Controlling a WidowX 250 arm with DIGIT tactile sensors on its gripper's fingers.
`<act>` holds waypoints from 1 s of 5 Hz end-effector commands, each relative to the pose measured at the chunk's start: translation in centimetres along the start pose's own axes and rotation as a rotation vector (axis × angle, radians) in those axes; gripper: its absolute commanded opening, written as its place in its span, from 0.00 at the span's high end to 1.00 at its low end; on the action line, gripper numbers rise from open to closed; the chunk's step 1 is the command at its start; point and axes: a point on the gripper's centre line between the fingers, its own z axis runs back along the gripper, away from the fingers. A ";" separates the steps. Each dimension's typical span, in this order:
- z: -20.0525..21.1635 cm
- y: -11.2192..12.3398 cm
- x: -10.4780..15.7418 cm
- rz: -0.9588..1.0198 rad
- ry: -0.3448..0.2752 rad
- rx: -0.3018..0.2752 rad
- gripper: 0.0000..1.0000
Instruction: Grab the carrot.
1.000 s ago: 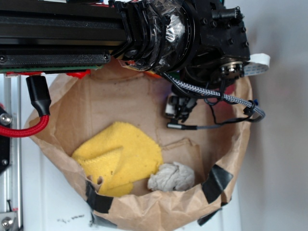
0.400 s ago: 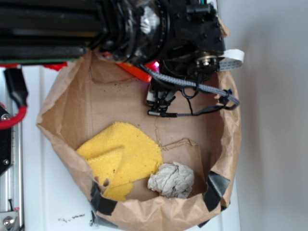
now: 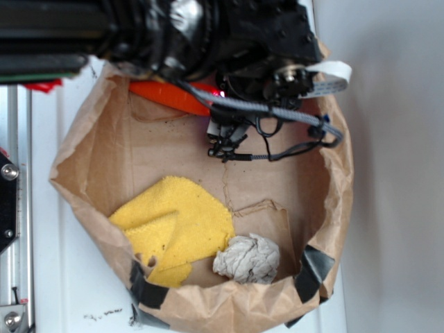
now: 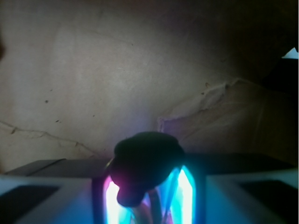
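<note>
The arm has swung further left across the top of the scene since a second ago, and more of the carrot [image 3: 170,97] is out from under it now, an orange streak held along the far wall of the paper bag [image 3: 76,146], toward its upper left corner. Sweeping left to right along the bag's floor: the yellow cloth [image 3: 184,225] sits at the near left, folded over itself, then the crumpled grey wad [image 3: 248,259] just beside it near the front wall, with black tape patches on the front rim. Up top, the gripper [image 3: 229,142] holds the carrot's near end, cables looping off toward the right wall. The jaws stand apart; the exterior view buries them in wiring, but the wrist view gives a finger on either side of a dark blob lit blue and pink. So the carrot looks grabbed already: the approach, descending and closing are all done, and it is moving with the gripper. No brand, label or readable writing shows anywhere.
</note>
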 end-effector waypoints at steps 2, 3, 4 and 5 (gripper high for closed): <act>8.9 1.1 -1.0 0.071 -0.047 -0.055 1.00; 11.0 0.9 -0.2 0.098 -0.042 -0.075 1.00; 13.0 -0.2 -1.1 0.106 -0.064 -0.127 1.00; 15.1 -2.2 -1.4 0.111 -0.093 -0.141 1.00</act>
